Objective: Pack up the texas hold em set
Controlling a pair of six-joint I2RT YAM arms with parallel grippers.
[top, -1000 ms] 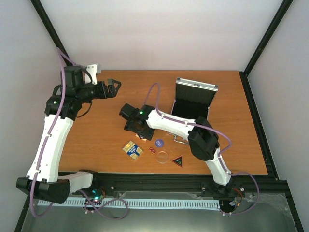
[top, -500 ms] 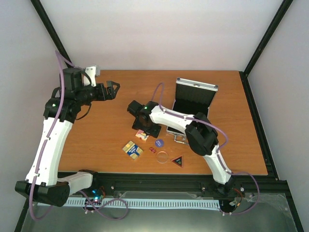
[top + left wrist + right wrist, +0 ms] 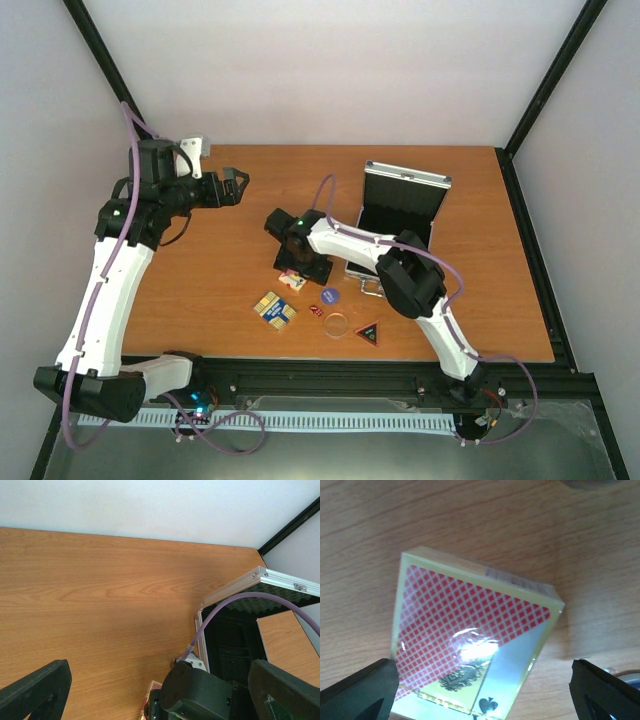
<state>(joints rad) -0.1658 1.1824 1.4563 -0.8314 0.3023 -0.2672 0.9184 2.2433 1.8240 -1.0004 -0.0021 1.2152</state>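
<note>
The red card deck [image 3: 470,645] lies flat on the wooden table, a little askew. My right gripper [image 3: 485,692] is open just above it, one finger [image 3: 360,690] at the deck's left edge and the other [image 3: 605,690] well clear on the right. In the top view the right gripper [image 3: 302,268] hovers over the red deck [image 3: 291,282], left of the open silver case [image 3: 400,215]. The blue-gold deck [image 3: 275,309], blue chip [image 3: 330,296], red dice [image 3: 315,311], clear disc [image 3: 338,324] and black triangle [image 3: 369,333] lie near the front. My left gripper [image 3: 236,186] is open and empty at the back left.
The case's foam-lined lid [image 3: 270,587] stands upright at the far side. In the left wrist view my right arm's wrist [image 3: 205,695] and its purple cable [image 3: 220,615] fill the space between the left fingers. Bare wood stretches across the back left.
My right gripper has shifted right toward the case and settled over the red deck, which now shows beside it. The left arm has barely moved.
</note>
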